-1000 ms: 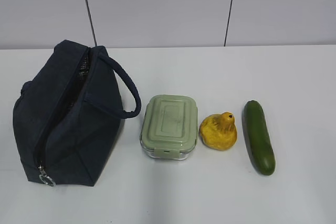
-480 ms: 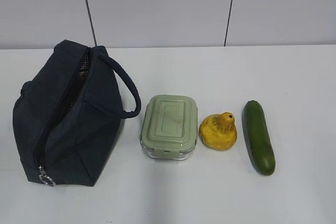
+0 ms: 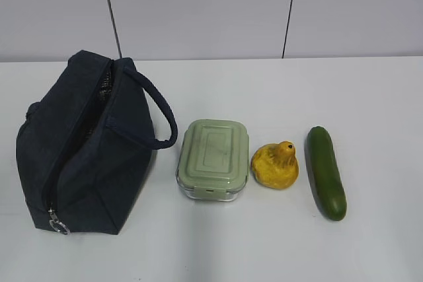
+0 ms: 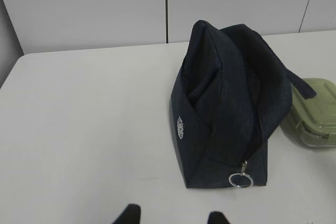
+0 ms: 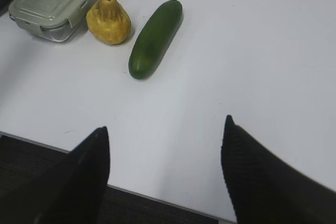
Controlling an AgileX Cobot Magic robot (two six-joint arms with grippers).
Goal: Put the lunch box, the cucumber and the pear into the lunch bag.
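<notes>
The navy lunch bag (image 3: pixel 86 143) stands at the left of the table, its zipper top open and a silver ring pull (image 3: pixel 59 227) at its near end. To its right lie the sage-lidded lunch box (image 3: pixel 213 158), the yellow pear (image 3: pixel 275 164) and the dark green cucumber (image 3: pixel 326 172) in a row. Neither arm shows in the exterior view. My left gripper (image 4: pixel 171 214) is open and empty, hovering short of the lunch bag (image 4: pixel 228 98). My right gripper (image 5: pixel 165 124) is wide open and empty over the table's front edge, with the cucumber (image 5: pixel 155 38), pear (image 5: pixel 108 20) and lunch box (image 5: pixel 54 4) beyond it.
The white table (image 3: pixel 264 242) runs back to a pale panelled wall (image 3: pixel 198 11). In the right wrist view the table's near edge (image 5: pixel 131 190) crosses between the fingers, with dark floor below. The bag's padded handle (image 3: pixel 162 117) arcs toward the lunch box.
</notes>
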